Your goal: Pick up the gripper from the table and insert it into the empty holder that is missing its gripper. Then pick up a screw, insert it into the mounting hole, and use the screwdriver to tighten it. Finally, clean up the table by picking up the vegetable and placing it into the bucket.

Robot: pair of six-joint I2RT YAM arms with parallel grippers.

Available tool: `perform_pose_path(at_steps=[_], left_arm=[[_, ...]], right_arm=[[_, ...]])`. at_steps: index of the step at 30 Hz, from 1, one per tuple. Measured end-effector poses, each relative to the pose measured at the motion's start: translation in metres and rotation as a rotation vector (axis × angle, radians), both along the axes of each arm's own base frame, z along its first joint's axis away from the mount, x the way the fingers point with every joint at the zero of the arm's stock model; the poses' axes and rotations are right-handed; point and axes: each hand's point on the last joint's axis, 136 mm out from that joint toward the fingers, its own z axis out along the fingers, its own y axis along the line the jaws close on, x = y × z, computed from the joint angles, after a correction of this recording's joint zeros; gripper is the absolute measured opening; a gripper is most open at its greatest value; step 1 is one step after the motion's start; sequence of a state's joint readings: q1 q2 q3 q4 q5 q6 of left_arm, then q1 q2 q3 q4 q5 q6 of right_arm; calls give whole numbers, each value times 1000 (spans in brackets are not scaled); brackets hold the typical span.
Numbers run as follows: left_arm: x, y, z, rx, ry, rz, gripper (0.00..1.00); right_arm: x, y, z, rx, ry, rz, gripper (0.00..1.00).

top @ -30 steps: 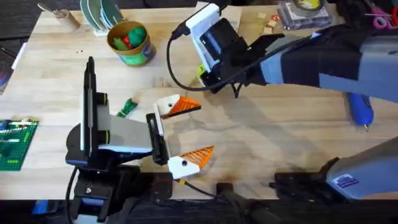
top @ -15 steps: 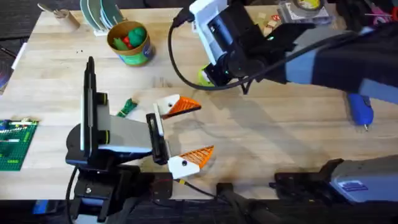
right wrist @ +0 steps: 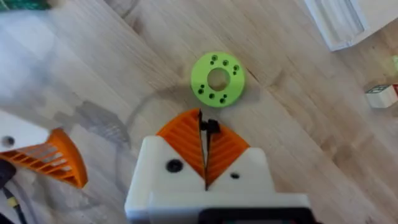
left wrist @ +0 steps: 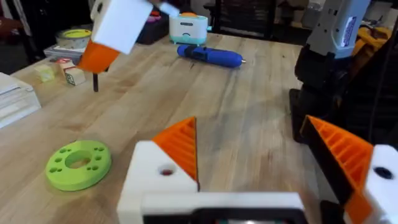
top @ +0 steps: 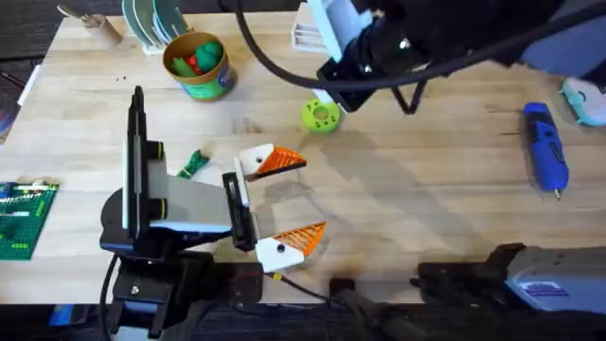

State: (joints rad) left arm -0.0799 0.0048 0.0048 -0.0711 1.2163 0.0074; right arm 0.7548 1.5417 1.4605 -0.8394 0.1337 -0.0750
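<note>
Screwdriver lies idle near the right edge of the desk, well apart from both arms, so the tightening step is not yet begun.

The biggest risk, as we judge it, is the right arm: it hangs high over the far middle of the desk, and a fast descent toward the left arm could knock the 2 arms together. Its right claw is closed, pads pressed on a thin dark pin that we take for the screw. The left claw is spread wide and grips nothing. Both of its white mounts carry orange pads, so we judge the holder filled. A small mounting hole shows in 1 mount. That hole leaves little room for error, and a tilted screw could jam or skid off the plastic.

The lime disc sits just below the right claw and could be nudged on the way down. The vegetable lies beside the left arm and could be swept aside if that arm shifts. The screw is the smallest worry and the likeliest: pinched only at its top, it could slip and roll away.

The bucket stands at the far left, holding red and green toy pieces, with room left for the vegetable.
</note>
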Motion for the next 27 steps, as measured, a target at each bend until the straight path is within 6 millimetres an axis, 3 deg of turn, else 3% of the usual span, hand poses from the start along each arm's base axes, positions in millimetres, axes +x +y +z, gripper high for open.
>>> perform_pose_path(at_steps=[4, 11, 19, 27], left_arm=[[0, 0, 0, 0, 0, 0, 991], [0, 0, 0, 0, 0, 0, 991], [0, 0, 0, 0, 0, 0, 991], [0, 0, 0, 0, 0, 0, 991]], right_arm=[[-18, 13, 28, -9, -14, 81, 7], [-58, 59, 61, 41, -68, 252, 7], [-92, 82, 63, 84, -29, 346, 7], [-111, 99, 52, 78, 10, 391, 7]])
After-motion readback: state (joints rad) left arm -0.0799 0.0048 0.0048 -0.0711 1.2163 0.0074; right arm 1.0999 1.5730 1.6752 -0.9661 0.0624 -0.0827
